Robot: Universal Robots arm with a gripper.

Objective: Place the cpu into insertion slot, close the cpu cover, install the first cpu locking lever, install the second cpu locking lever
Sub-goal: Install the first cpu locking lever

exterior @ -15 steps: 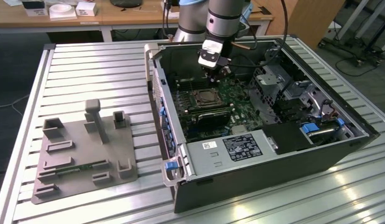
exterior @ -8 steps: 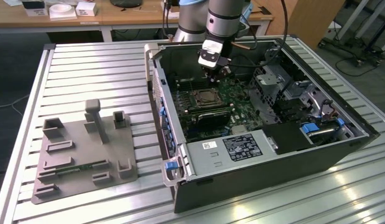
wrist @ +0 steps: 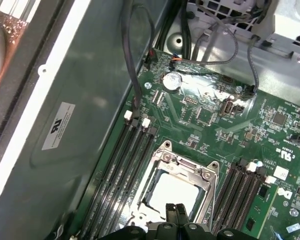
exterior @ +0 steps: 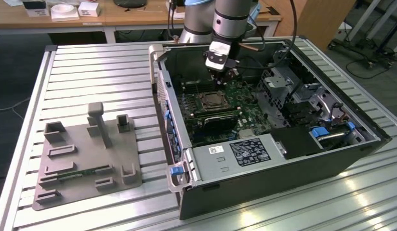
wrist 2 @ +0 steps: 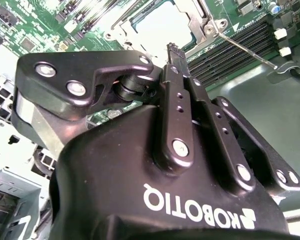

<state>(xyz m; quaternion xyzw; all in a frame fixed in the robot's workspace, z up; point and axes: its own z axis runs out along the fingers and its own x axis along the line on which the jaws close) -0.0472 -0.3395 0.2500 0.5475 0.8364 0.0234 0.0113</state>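
The cpu shows its silvery top inside the insertion slot on the green motherboard. The cpu cover lies flat around it as a metal frame; in the second wrist view the cover also rims the bright cpu. A thin metal lever rod slants out from the socket corner over the memory slots. My gripper hangs inside the open case, just above the socket's far edge. In both wrist views its fingers are together with nothing between them, gripper, gripper.
Long memory slots flank the socket on both sides. Black cables run along the case wall. A drive cage and power supply fill the case's near side. A grey fixture stands on the slatted table at the exterior view's left.
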